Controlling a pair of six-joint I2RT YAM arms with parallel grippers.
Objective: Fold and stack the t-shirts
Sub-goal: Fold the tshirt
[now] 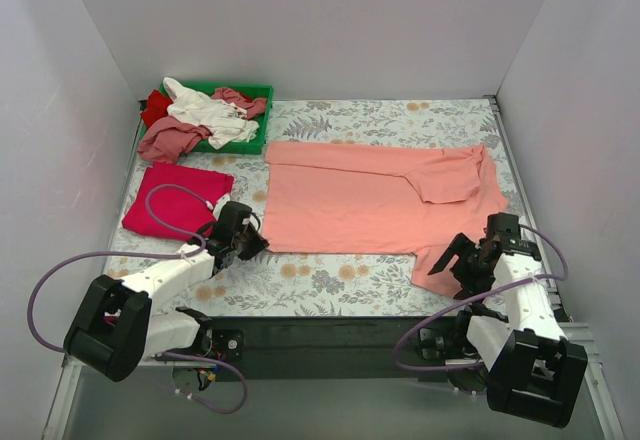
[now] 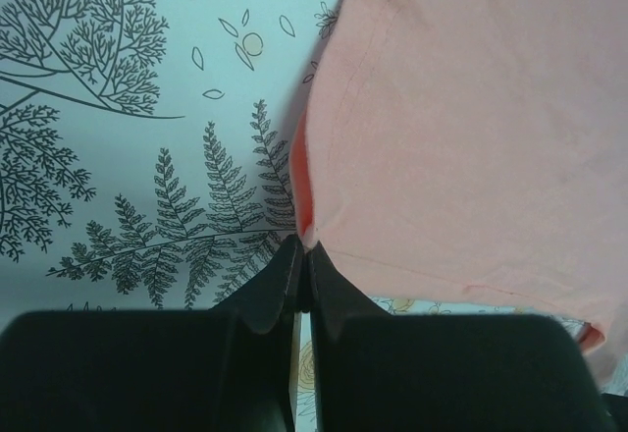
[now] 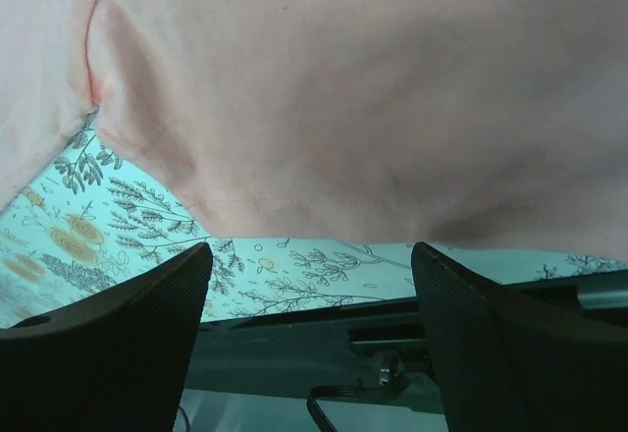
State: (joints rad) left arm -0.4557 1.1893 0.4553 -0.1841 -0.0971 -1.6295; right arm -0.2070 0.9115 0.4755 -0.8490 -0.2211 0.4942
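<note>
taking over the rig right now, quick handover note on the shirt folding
Left gripper: shut on the salmon shirt at its near left corner.
Right gripper: fingers open, empty, at the near right sleeve.
Magenta shirt: folded, lying at the left.
Heaped shirts: white, dusty-rose and red, in the green tray, back left.
Done: one shirt folded.
Left: fold the salmon one, stack it, then the heap.

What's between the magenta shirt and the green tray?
A crumpled dusty-rose shirt, spilling over the green tray at its front corner toward the magenta shirt. Seen in the top view.
</note>
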